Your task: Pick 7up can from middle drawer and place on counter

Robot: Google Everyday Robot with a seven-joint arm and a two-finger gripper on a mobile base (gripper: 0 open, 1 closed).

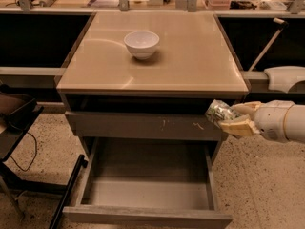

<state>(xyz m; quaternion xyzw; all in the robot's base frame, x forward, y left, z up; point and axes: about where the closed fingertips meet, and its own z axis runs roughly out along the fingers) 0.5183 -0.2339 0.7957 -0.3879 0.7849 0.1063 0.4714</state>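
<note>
The counter spreads above and to the left of the claw, with its front right corner close by. That corner looks like the main hazard. A straight lift from here would probably keep the can and the fingers clear of the counter's edge, so the claw need not swing outward before rising.

The open drawer lies below and to the left of the claw. If the grip gave way, the can could drop back into it or onto the floor beside it.

The scratched drawer front is level with the claw, and its right end is close by the can. A sideways swing could scrape against it.

The bowl stands well up and to the left of the claw, in the middle of the counter. Reaching too far when setting down could nudge it.

The claw is closed on the can, which is held in the air at the claw's left tip, outside the drawer and just below counter height. The can's shiny skin could slip in that hold.
</note>
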